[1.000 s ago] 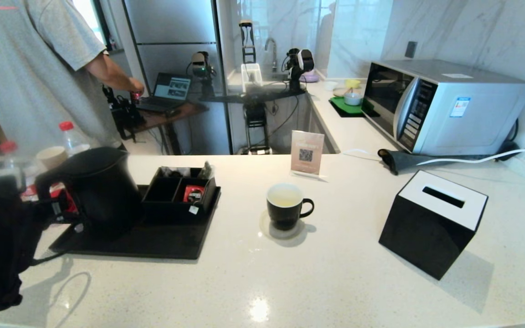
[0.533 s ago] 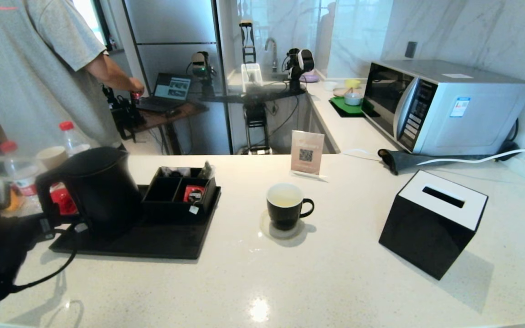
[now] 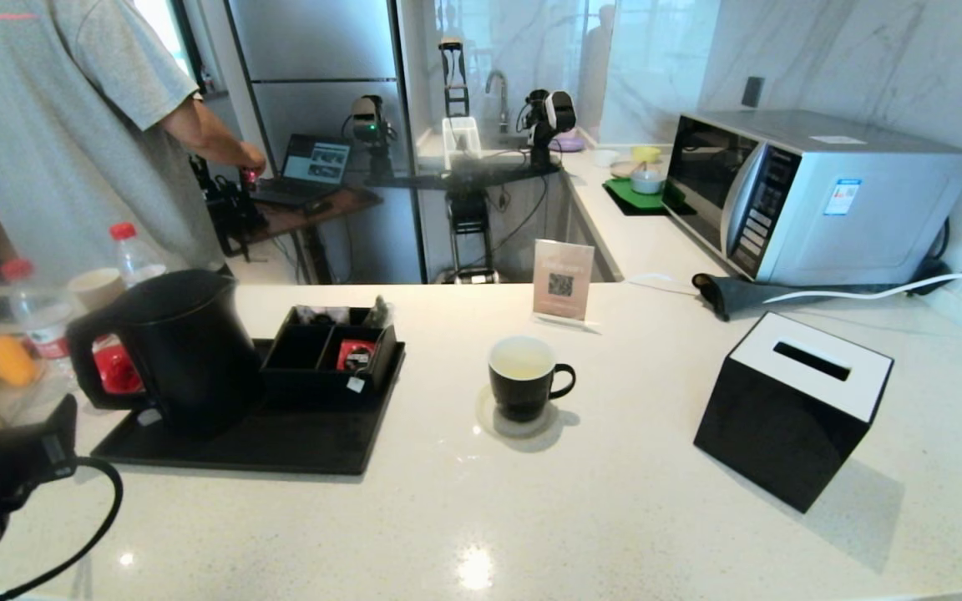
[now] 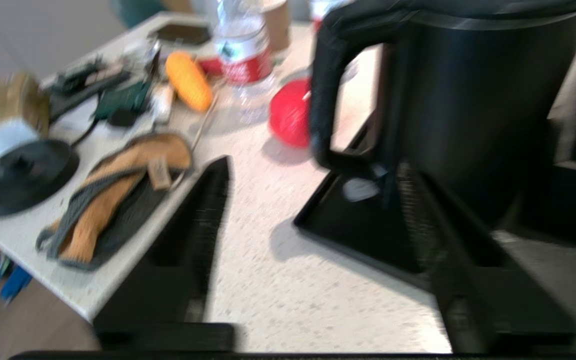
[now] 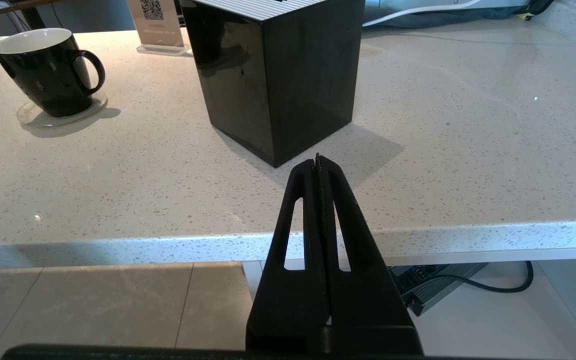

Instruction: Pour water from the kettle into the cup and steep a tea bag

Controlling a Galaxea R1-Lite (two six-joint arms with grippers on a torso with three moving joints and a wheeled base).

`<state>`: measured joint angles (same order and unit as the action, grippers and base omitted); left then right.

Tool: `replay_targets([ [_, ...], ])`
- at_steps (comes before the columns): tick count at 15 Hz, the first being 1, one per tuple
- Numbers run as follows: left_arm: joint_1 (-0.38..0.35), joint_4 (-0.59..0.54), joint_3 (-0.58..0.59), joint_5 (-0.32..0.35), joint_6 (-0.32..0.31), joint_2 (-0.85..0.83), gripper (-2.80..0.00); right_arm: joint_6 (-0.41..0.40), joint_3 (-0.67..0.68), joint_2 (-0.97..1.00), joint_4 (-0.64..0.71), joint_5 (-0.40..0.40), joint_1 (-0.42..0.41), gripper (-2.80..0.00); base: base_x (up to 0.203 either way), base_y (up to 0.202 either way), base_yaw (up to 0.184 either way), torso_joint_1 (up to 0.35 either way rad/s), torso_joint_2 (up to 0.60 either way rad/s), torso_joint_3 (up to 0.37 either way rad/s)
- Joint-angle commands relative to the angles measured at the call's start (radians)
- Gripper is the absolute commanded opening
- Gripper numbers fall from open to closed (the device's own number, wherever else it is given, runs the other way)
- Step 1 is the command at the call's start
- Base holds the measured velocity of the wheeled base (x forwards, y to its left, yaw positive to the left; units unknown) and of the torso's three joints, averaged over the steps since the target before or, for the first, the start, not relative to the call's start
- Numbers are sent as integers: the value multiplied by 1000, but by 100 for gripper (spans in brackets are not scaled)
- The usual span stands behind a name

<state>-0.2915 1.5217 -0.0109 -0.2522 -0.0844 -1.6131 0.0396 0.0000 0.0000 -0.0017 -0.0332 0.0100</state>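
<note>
Left gripper (image 4: 313, 200) moving w/ fingers spread apart, empty, near kettle (image 3: 172, 346) handle at tray (image 3: 281, 446) edge. Right gripper (image 5: 318, 162) fingers pressed together, off counter edge. Cup (image 3: 523, 377) on coaster, yellowish water (image 3: 520, 362) inside, well apart from kettle.

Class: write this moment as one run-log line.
left gripper: open, near kettle handle | right gripper: shut, parked off counter edge | cup: on coaster, holds yellowish liquid

the left arm is smeared by blur and cut off at the frame's edge; no tea bag can be made out in the cup (image 3: 523, 376).
</note>
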Motion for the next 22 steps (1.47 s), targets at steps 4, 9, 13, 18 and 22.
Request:
replay_targets([
  [4, 116, 48, 11, -2, -22, 96, -280, 0, 0, 0, -1, -1, 1, -280, 0, 0, 0, 0, 0, 0],
  [9, 251, 48, 11, -1, -15, 120, -280, 1, 0, 0, 0, -1, 0, -280, 0, 0, 0, 0, 0, 0],
  [13, 333, 39, 11, 1, -14, 122, -280, 0, 0, 0, 0, -1, 1, -280, 0, 0, 0, 0, 0, 0],
  [18, 398, 34, 1, 2, -12, 141, -280, 0, 0, 0, -1, -1, 1, -280, 0, 0, 0, 0, 0, 0],
  [22, 506, -87, -105, 0, -11, 180, -280, 0, 0, 0, -1, -1, 0, -280, 0, 0, 0, 0, 0, 0],
])
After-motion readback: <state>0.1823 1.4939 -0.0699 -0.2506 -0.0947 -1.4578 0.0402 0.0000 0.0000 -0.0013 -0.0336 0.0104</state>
